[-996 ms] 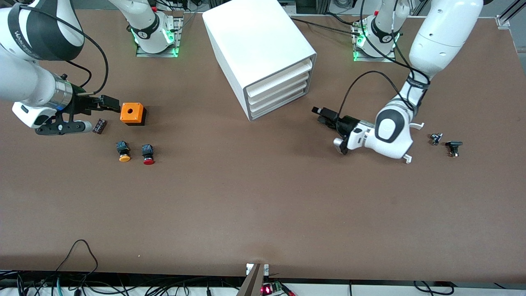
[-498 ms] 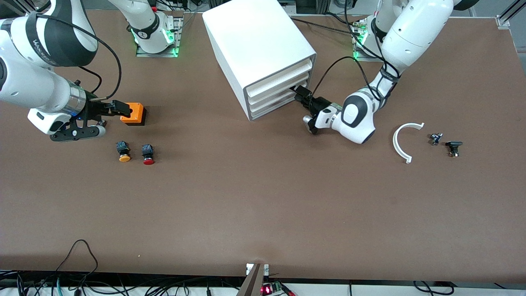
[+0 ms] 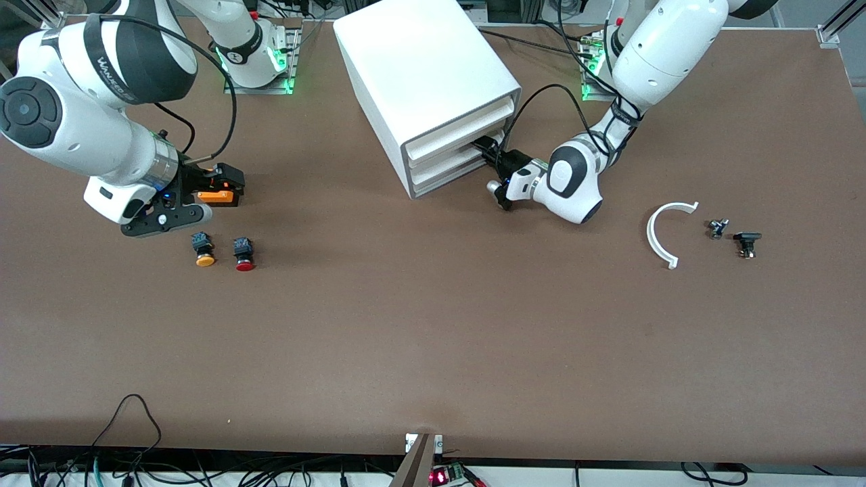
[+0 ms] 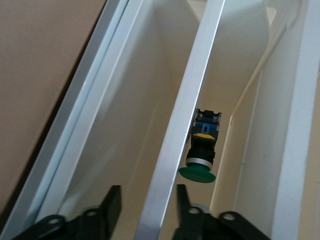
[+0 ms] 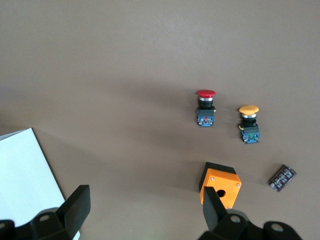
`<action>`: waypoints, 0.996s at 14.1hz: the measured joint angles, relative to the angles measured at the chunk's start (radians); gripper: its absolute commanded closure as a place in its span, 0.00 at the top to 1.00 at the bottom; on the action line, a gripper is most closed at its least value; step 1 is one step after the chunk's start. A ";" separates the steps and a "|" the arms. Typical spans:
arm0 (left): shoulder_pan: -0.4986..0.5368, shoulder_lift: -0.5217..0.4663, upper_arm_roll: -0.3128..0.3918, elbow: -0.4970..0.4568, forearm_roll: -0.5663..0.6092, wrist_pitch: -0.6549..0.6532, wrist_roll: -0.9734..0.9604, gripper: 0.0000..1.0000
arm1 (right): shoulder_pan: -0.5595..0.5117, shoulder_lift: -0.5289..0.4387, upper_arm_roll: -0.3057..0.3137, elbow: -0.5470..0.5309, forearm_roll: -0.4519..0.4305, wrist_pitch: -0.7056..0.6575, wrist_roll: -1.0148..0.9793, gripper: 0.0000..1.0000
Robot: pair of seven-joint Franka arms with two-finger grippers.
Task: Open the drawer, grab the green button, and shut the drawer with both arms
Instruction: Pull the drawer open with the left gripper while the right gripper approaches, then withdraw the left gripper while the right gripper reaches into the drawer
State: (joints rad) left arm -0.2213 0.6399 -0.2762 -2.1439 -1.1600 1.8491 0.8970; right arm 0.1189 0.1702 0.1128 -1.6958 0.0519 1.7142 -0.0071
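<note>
The white cabinet stands at the table's robot side, its three drawers facing the left arm's end. My left gripper is at the front of the lower drawers. In the left wrist view it is open, its fingers astride a drawer's front lip with gaps on both sides. The green-capped button lies on its side inside that drawer, just past the lip. I cannot tell which drawer this is. My right gripper is open and empty over the table beside an orange box.
An orange-capped button and a red-capped button lie nearer the camera than the orange box. A small dark part lies by the box. A white curved piece and two small black parts lie toward the left arm's end.
My left gripper has moved from over the table to the cabinet's drawer fronts and reached a lip. My right gripper has moved toward the cabinet, over the orange box.
</note>
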 measured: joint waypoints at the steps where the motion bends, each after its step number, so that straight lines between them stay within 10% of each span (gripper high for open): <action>1: 0.000 0.000 -0.001 -0.001 -0.003 -0.002 0.001 0.00 | 0.018 0.018 0.001 0.018 0.000 0.002 0.000 1.00; 9: 0.109 -0.037 0.147 0.065 -0.008 -0.035 0.049 0.00 | 0.152 0.152 0.005 0.115 0.001 0.104 -0.004 1.00; 10: 0.130 -0.039 0.150 0.077 -0.002 -0.026 0.051 0.19 | 0.160 0.164 0.013 0.116 0.001 0.125 -0.018 1.00; 11: 0.141 -0.041 0.150 0.081 0.001 -0.019 0.051 0.99 | 0.164 0.177 0.034 0.121 0.001 0.147 -0.049 1.00; 14: 0.140 -0.044 0.152 0.094 -0.005 0.117 0.044 1.00 | 0.176 0.232 0.132 0.192 0.001 0.170 -0.134 1.00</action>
State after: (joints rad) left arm -0.0815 0.5961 -0.1245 -2.0494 -1.1647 1.9658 0.9409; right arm 0.2945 0.4018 0.2447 -1.5035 0.0533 1.8838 -0.1414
